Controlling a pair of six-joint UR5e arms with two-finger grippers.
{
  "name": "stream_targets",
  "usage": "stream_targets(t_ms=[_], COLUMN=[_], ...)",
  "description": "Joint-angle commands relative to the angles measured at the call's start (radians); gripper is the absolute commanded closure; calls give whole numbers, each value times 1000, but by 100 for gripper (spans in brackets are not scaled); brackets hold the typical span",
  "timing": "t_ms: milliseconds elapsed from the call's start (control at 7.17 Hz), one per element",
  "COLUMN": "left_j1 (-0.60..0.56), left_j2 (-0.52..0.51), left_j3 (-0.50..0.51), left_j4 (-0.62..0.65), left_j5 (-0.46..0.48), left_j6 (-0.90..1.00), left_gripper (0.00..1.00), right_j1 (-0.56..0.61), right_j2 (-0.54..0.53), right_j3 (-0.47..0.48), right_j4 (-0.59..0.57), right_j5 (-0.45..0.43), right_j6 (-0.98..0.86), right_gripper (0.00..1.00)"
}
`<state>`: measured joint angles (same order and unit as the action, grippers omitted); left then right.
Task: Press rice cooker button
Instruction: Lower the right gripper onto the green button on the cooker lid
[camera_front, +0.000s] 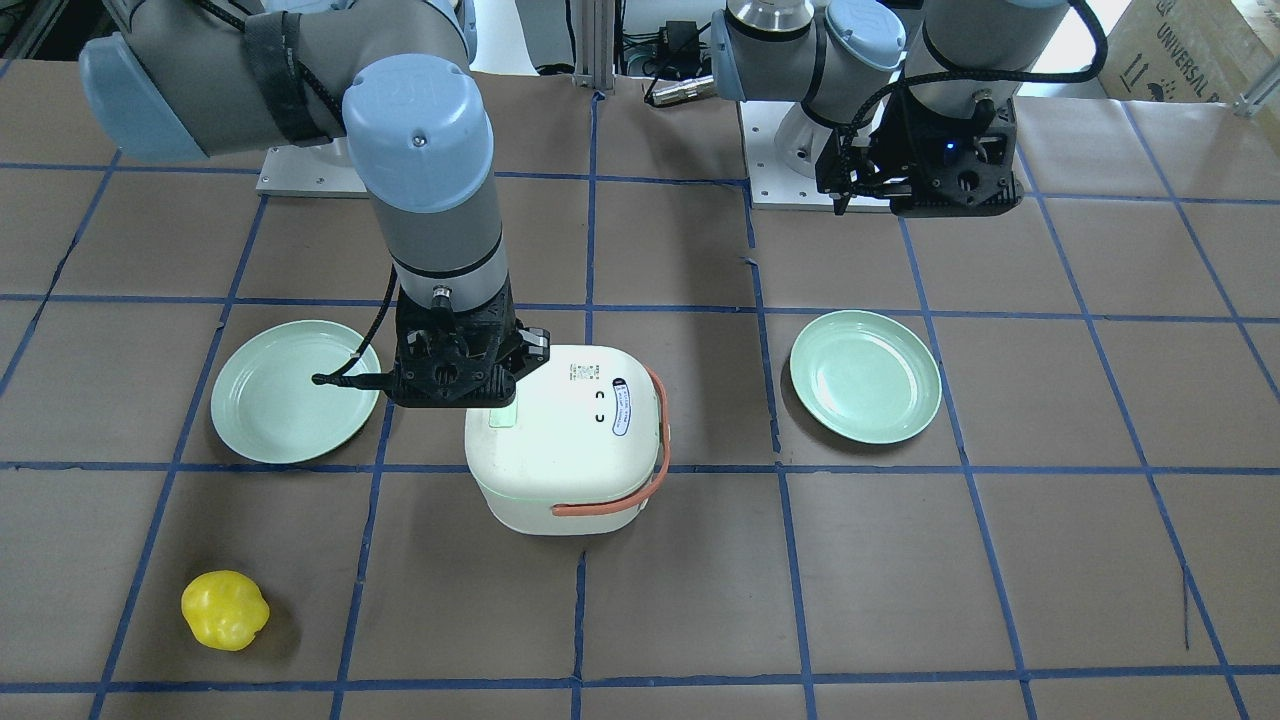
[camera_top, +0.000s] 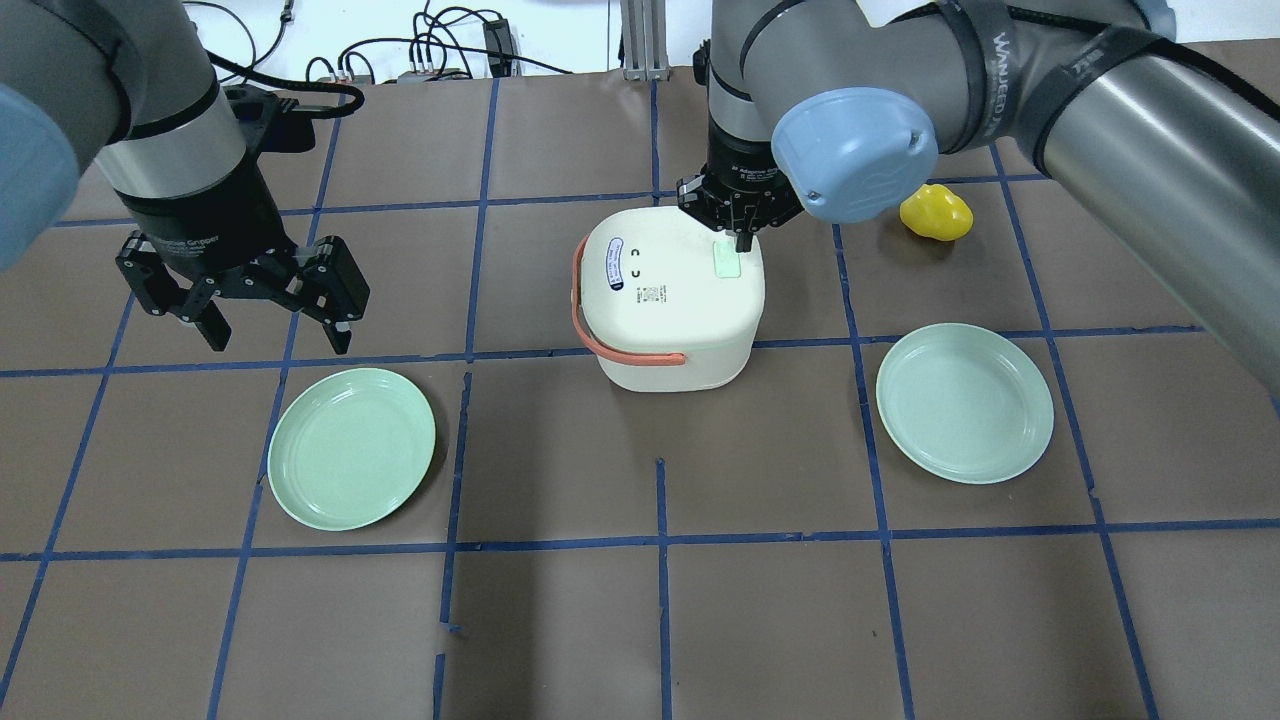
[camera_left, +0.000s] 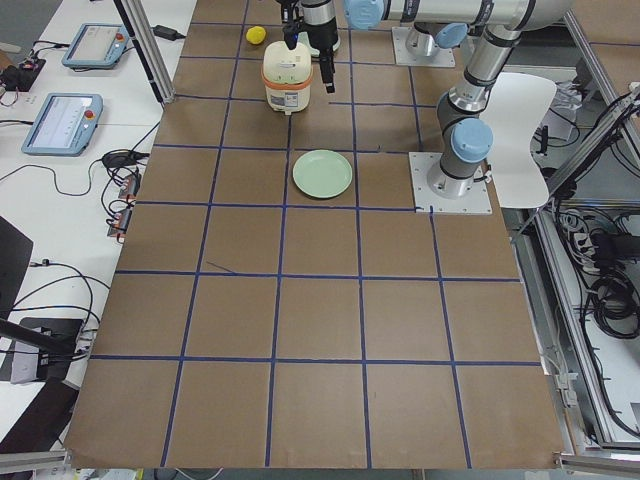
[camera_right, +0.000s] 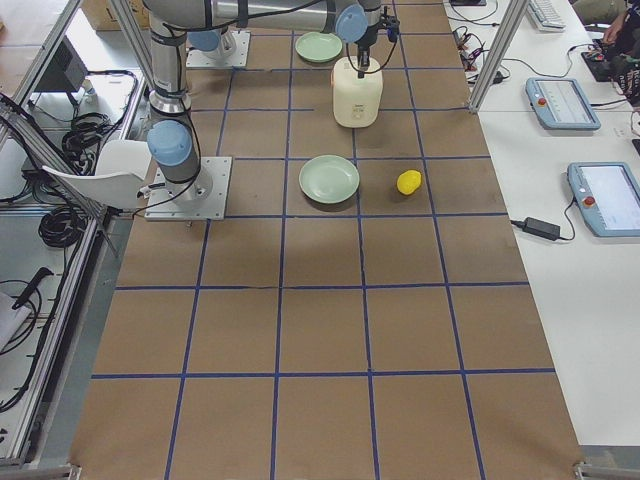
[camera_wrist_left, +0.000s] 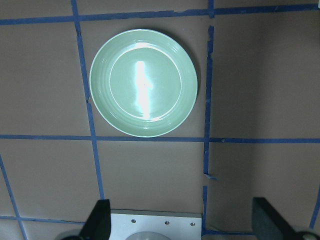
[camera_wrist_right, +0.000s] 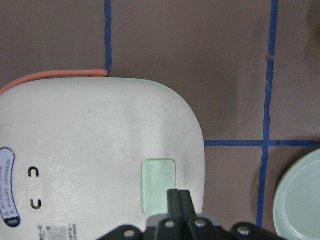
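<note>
The right gripper (camera_wrist_right: 178, 192), clenched, hangs over the mint button (camera_wrist_right: 158, 181) of the rice cooker (camera_wrist_right: 100, 150). The left gripper (camera_top: 278, 338), released, hovers at the cooker's nine o'clock.

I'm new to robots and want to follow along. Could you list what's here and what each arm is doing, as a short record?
cooker: cream, lid shut
button: pale green, on the lid
right gripper: shut, tips over the button; contact unclear
left gripper: open, empty, hovering apart from the cooker
plates: two, green, empty; left plate, right plate
yellow object: lying right of the cooker, nothing touching it
</note>
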<state>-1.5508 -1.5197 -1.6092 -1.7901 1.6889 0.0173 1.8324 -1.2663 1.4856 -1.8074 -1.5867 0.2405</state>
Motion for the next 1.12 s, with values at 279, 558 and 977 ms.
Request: stream_targets(t_ms=[279, 558, 977], left_j1=[0, 0, 0], left_j2=[-1, -1, 1], left_j3=[0, 0, 0], left_j4=[0, 0, 0], left_j5=[0, 0, 0], left_j6=[0, 0, 0], left_gripper=[0, 0, 0], right_j1=[4, 4, 5], right_j2=[13, 36, 41], right_j3=[2, 1, 2], right_j4=[-10, -26, -29], right_j5=[1, 1, 1], right_j6=[6, 8, 14], right_gripper=[88, 88, 87])
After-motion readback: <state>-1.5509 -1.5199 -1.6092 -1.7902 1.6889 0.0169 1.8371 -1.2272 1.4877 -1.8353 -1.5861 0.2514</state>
